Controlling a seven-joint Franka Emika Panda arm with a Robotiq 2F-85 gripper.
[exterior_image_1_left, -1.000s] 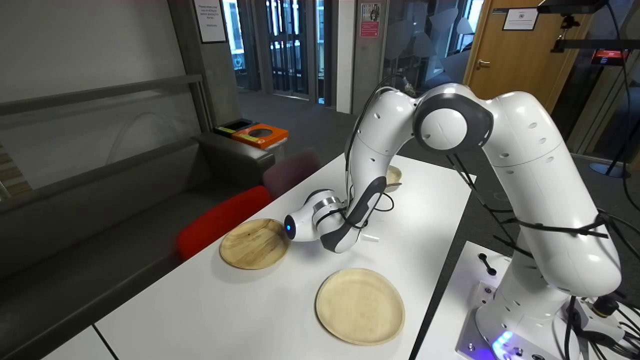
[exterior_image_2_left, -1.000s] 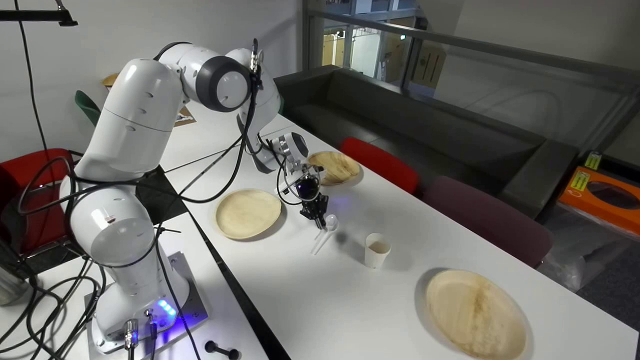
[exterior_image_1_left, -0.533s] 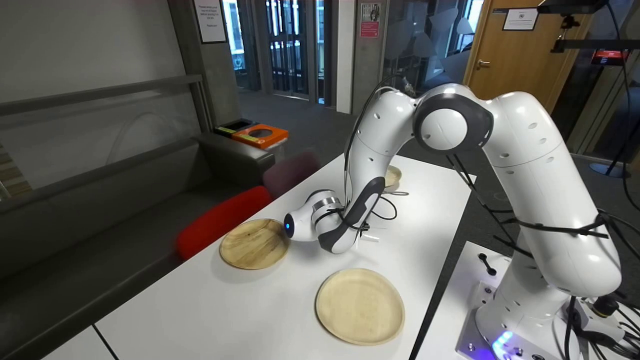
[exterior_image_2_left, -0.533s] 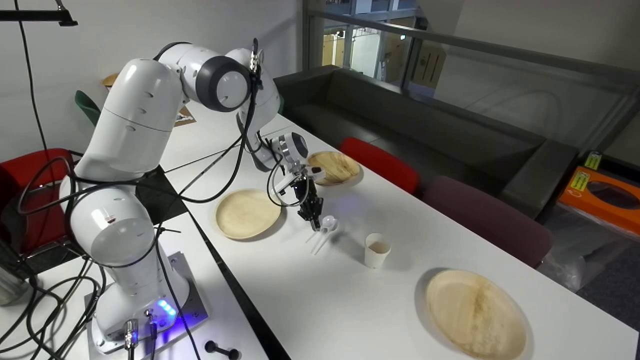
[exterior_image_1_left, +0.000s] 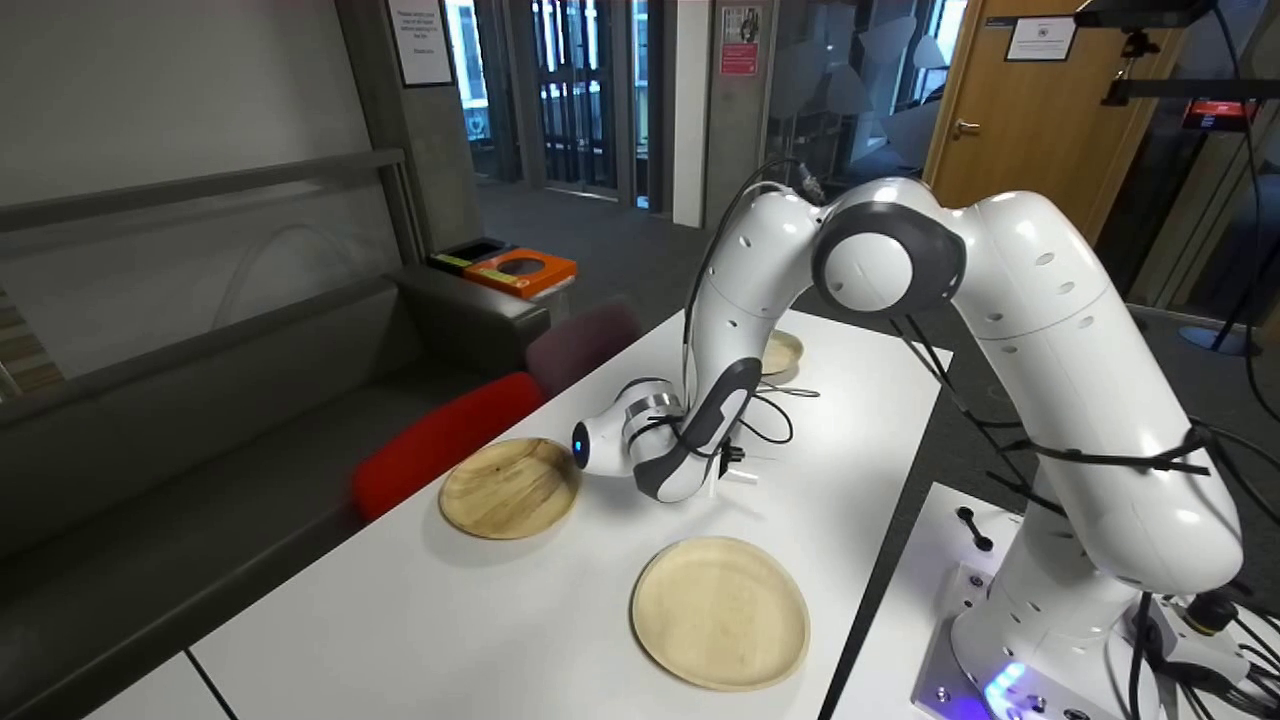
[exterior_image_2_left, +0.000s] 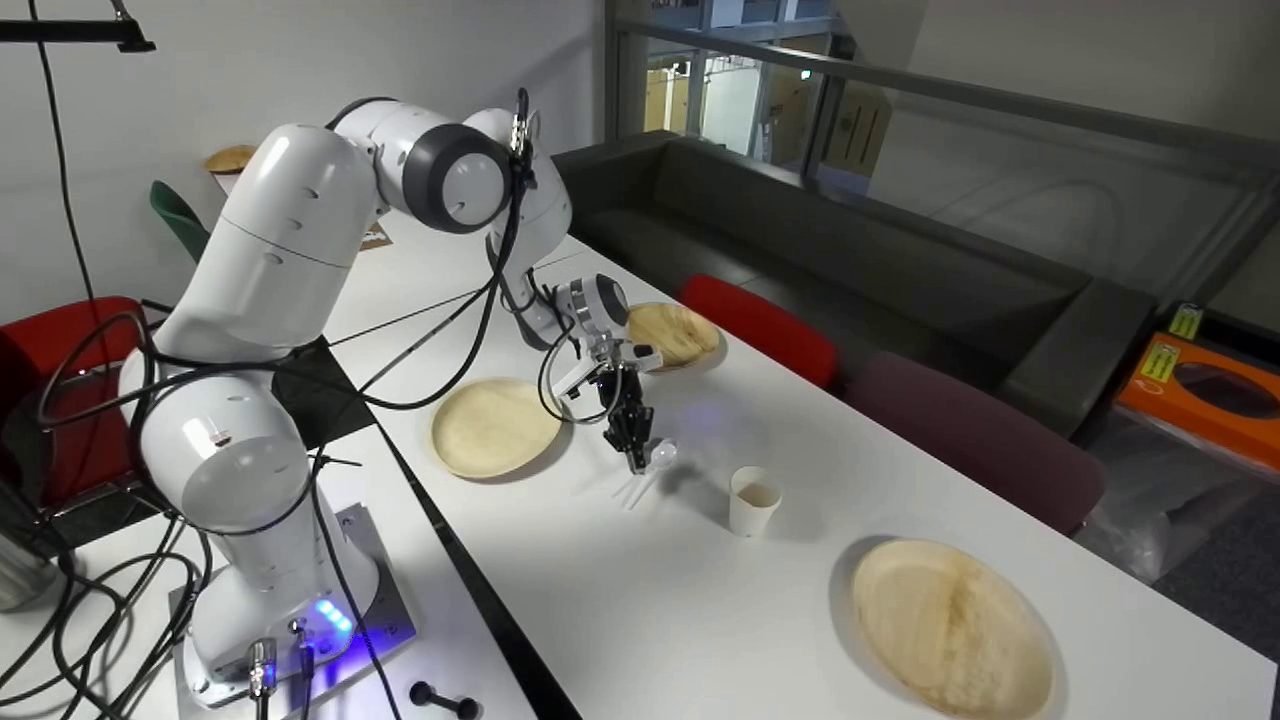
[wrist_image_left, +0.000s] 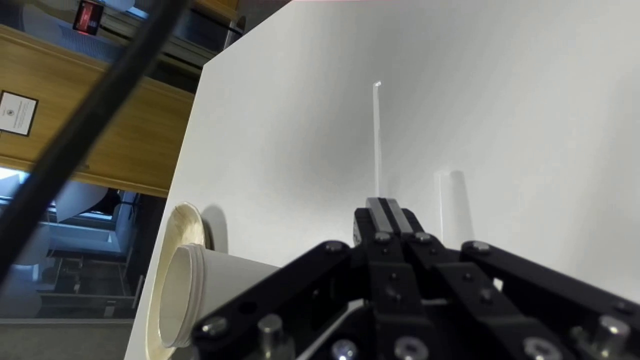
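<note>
My gripper (wrist_image_left: 386, 201) has its jaws shut, and a thin white utensil (wrist_image_left: 377, 135) runs straight out from between the fingertips; its back end is hidden by the fingers. In an exterior view the gripper (exterior_image_2_left: 638, 466) points down, low over the white table, beside a clear plastic spoon (exterior_image_2_left: 662, 452) lying there. That spoon's pale handle also shows in the wrist view, just right of the fingertips. A white paper cup (wrist_image_left: 227, 285) stands to the left in the wrist view; the fingers are apart from it.
Near the arm lie a pale round plate (exterior_image_1_left: 720, 612) and a browner wooden plate (exterior_image_1_left: 510, 488), the latter close by the wrist. A third plate (exterior_image_2_left: 955, 630) sits beyond the cup (exterior_image_2_left: 752, 503). Red chair (exterior_image_2_left: 760, 325) and sofa line the table's long side. Cables loop around the arm.
The gripper has swung to a different tilt, and its fingertips now sit slightly lower. The elbow has shifted a little and dropped. The thin utensil moves along with the fingers; cup and plates stay put.
</note>
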